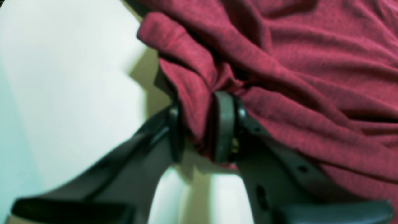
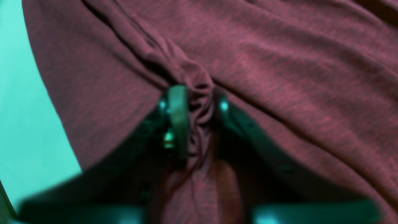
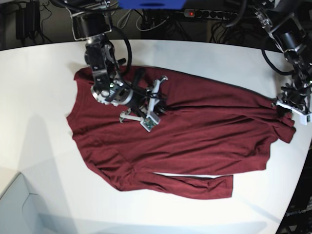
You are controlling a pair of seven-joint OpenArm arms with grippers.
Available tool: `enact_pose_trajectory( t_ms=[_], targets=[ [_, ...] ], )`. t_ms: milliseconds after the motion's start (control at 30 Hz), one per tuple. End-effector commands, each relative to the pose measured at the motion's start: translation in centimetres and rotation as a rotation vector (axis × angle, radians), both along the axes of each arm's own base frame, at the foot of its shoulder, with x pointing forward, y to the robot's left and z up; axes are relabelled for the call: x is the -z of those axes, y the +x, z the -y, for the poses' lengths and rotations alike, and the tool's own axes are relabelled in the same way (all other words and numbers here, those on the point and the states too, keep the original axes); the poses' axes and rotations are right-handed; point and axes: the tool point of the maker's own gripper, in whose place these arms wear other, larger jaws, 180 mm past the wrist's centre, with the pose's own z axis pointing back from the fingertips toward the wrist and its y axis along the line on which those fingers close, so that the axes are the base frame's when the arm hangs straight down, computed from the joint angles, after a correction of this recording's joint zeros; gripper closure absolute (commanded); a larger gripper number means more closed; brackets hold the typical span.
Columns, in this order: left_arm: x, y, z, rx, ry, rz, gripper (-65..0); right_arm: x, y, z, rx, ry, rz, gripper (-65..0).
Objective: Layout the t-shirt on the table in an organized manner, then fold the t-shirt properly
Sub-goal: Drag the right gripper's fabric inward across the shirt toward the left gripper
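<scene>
I have both arms on the t-shirt [image 3: 180, 136], which lies spread but rumpled across the white desk [image 3: 39, 97], one sleeve folded along its near edge. My judgement is that I am still laying it out: a grip at each end lets me pull the cloth taut before any fold.

The left pincer [image 1: 202, 124] sits at the shirt's far end by the desk's curved rim. Its jaws have a bunched fold of maroon cloth between them, with the fabric fanning out above and to the right of the pincer and bare desk to its left and below. Whether the jaws press firmly or are slackening I cannot tell; cloth fills the gap either way.

The right pincer [image 2: 199, 121] is clamped on a tight gather of fabric in the middle of the shirt's body, creases radiating up and away from the pinch. Cloth surrounds it on all sides but the left, where a strip of desk shows.

The wrist views give me what the base view cannot: the cloth actually caught between the jaws. The base view gives the reverse, namely the whole garment's outline, the diagonal wrinkles running between the two arms, and how far apart my two grips are.
</scene>
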Motion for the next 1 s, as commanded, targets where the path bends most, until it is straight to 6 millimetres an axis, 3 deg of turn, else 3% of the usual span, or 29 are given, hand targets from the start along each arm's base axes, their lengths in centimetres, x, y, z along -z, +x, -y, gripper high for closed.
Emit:
enact_pose_trajectory(
  t_ms=[0, 267, 500, 667, 767, 967],
  targets=[
    [-2.3, 0.9, -1.7, -0.008, 0.042, 0.055, -16.8, -1.7, 1.2, -0.6, 0.001, 0.042, 0.049, -0.3],
    [-2.3, 0.9, -1.7, -0.009, 0.042, 0.054, -17.2, -1.4, 0.6, 1.1, 0.004, 0.005, 0.057, 0.0],
    [-2.3, 0.8, -1.7, -0.011, 0.042, 0.055, -17.2, -3.3, -1.1, 2.6, 0.002, -0.016, 0.129, 0.0],
    [-2.3, 0.8, -1.7, -0.011, 0.041, 0.056, -17.4, -4.4, -3.2, 2.5, -0.001, -0.003, 0.15, 0.0],
    [-2.3, 0.8, -1.7, -0.011, 0.041, 0.056, -22.5, -4.6, -4.3, 2.9, -0.007, -0.008, 0.155, 0.0],
    [-2.3, 0.8, -1.7, -0.011, 0.041, 0.056, -42.2, -4.0, -5.7, 3.1, -0.041, -0.017, 0.136, 0.0]
  ],
)
